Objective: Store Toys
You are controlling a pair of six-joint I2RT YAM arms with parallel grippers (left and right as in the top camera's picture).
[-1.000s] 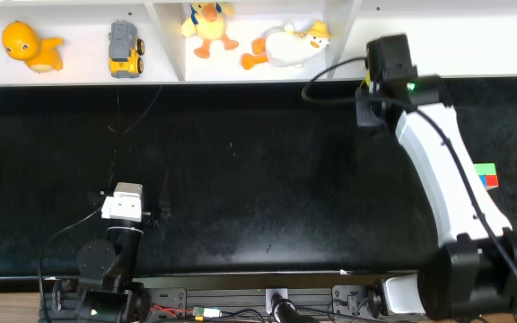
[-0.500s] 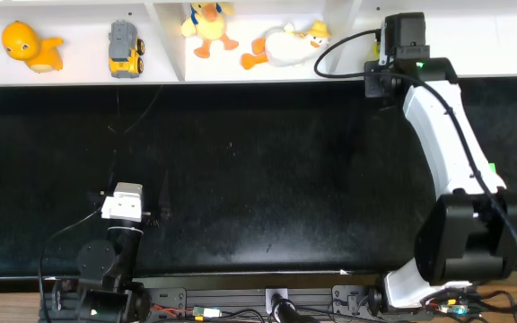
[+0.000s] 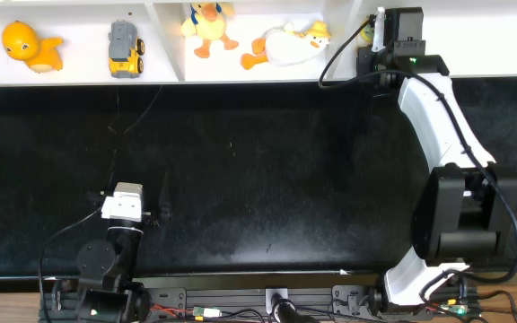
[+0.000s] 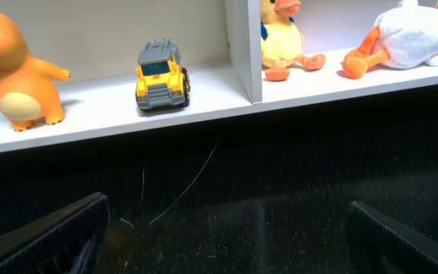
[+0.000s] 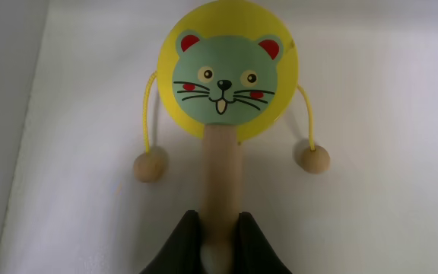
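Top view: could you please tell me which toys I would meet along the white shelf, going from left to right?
orange toy figure → yellow toy truck → yellow plush duck → white plush duck → rattle drum

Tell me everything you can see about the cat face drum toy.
The drum toy is a round yellow disc with a green cat face, red ears and cheeks. Its pale wooden handle is gripped by the right pincer. Two wooden beads hang on yellow cords either side. It lies over the white shelf floor.

Yellow cat-faced rattle drum on shelf
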